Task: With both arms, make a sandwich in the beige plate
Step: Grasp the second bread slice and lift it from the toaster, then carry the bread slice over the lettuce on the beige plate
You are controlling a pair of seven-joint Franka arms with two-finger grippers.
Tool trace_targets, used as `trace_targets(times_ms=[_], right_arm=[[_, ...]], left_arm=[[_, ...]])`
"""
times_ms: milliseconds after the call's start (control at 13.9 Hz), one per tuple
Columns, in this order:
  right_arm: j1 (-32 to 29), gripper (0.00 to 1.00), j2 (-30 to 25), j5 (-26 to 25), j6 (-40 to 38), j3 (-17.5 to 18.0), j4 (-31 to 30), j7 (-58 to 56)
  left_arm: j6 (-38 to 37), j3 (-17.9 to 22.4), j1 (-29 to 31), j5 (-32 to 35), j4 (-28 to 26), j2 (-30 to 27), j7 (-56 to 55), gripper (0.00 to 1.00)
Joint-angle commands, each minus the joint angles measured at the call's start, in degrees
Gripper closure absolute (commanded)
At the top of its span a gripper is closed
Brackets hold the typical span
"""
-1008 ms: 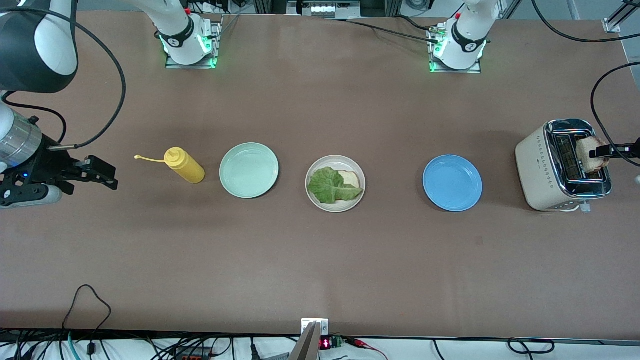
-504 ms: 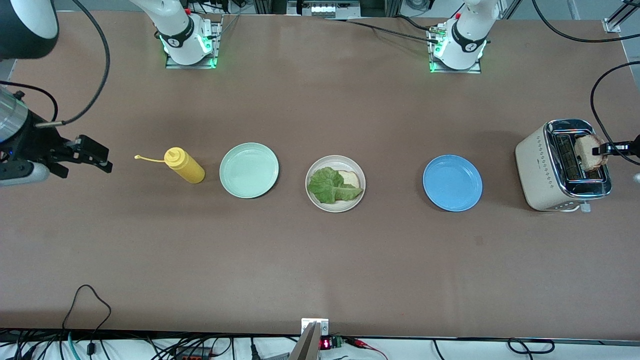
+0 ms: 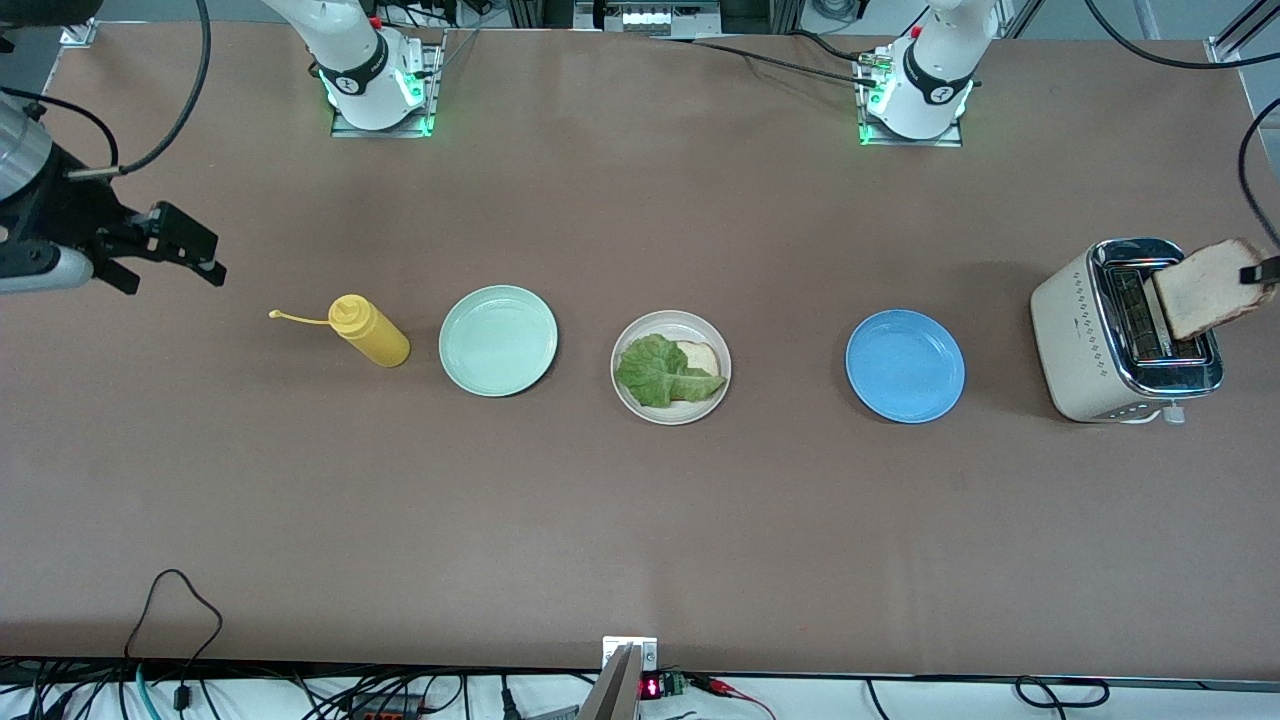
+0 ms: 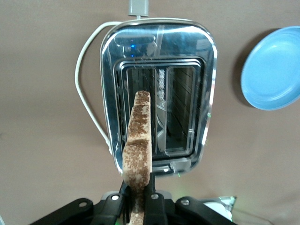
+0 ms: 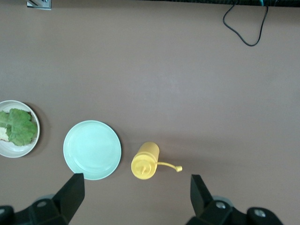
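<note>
Bread (image 3: pixel 704 354) lies in the beige plate (image 3: pixel 632 406) at the middle of the worktop (image 3: pixel 640 520), mostly covered by a green lettuce leaf (image 3: pixel 657 371). A second slice, the toast (image 3: pixel 1208 289), is up in the air over the toaster (image 3: pixel 1085 335) at the left arm's end of the worktop; in the left wrist view it shows edge-on, its browned crust (image 4: pixel 137 140) above the open slots. The left pincer (image 4: pixel 139 206) is pinching that toast by one end, its fingers (image 4: pixel 156 206) pressed against both faces. The blue plate (image 3: pixel 905 365) sits between the toaster and the beige plate, with nothing on it. The mint plate (image 3: pixel 498 340) sits beside the beige plate toward the right arm's end, and just past it stands the yellow bottle (image 3: pixel 369 329), its thin nozzle pointing away from the plates. The right pincer (image 3: pixel 190 250) hangs over the worktop at the right arm's end, past the bottle, with its fingers (image 5: pixel 70 197) spread wide and nothing between them; the right arm waits there.
</note>
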Motion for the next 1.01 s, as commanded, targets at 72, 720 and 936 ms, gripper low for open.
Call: trace_targets(times_ms=[72,720,936], right_arm=[[-1.21,0.0,-4.89,-1.06,2.51,1.48,-6.35,1.15],[-1.39,0.0,-4.98,-4.22,1.63,1.39,-6.27,0.97],[-1.74,0.0,-4.63,-4.22,1.55,1.39,-5.92,0.19]], left_arm=[[-9.58,-1.5,-1.31,0.14,7.5,-1.13,-0.35,0.99],[-19.88,-2.2,-20.2,-4.14,13.48,-2.36,-8.96,0.99],[-19.7,-5.08,-21.27,-16.78,12.17,-1.49,-16.84,0.99]])
